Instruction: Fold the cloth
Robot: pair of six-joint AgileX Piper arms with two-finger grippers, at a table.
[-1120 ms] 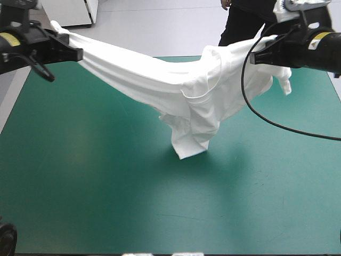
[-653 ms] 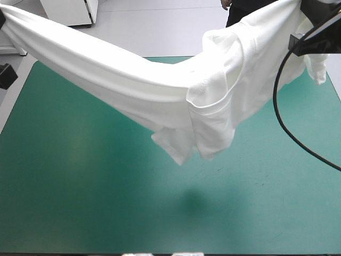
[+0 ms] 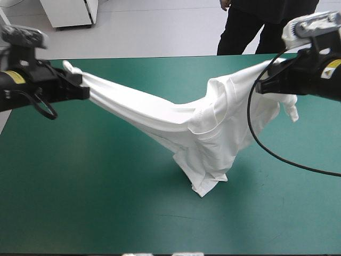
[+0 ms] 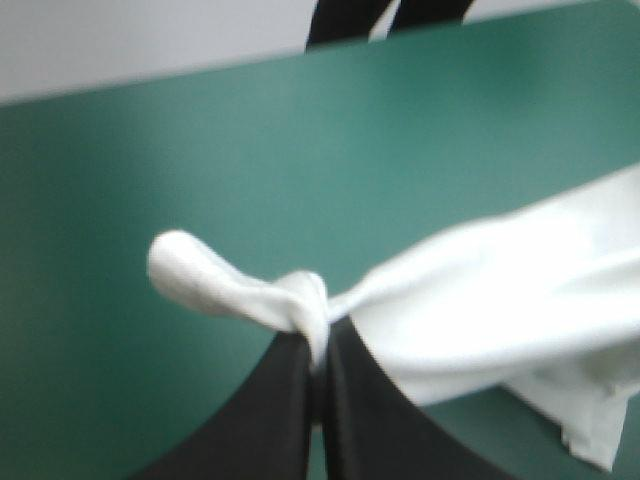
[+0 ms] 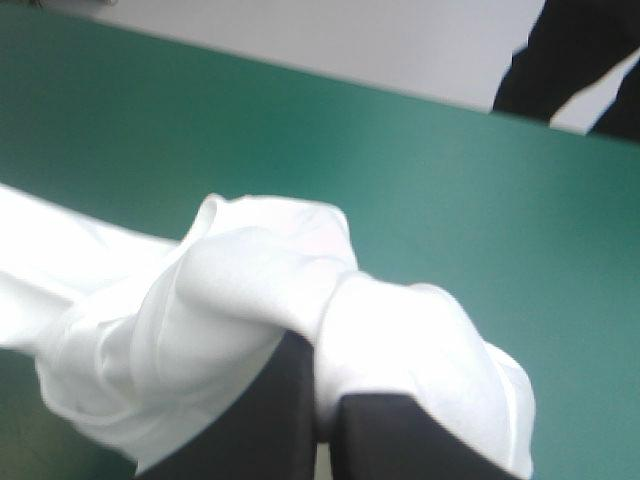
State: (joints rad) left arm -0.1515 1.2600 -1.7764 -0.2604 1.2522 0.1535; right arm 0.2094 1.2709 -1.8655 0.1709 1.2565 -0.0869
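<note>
The white T-shirt point(image 3: 208, 133) hangs stretched between both arms above the teal-green table point(image 3: 80, 186). Its lowest fold touches the cover near the middle. My left gripper point(image 3: 80, 85) is shut on one end of the T-shirt at the table's left. In the left wrist view the black fingers point(image 4: 285, 395) meet on a pinched knot of the T-shirt point(image 4: 300, 310). My right gripper point(image 3: 261, 85) is shut on the other end at the right. In the right wrist view bunched T-shirt cloth point(image 5: 250, 300) bulges over its fingertips point(image 5: 295, 385).
A white cabinet point(image 3: 69, 12) stands beyond the table's far left corner. Bare teal-green cover lies along the front and left of the hanging cloth.
Both arms have come down from a high lift. The T-shirt, which hung clear of the table just before, now touches the cover with its lowest fold.
</note>
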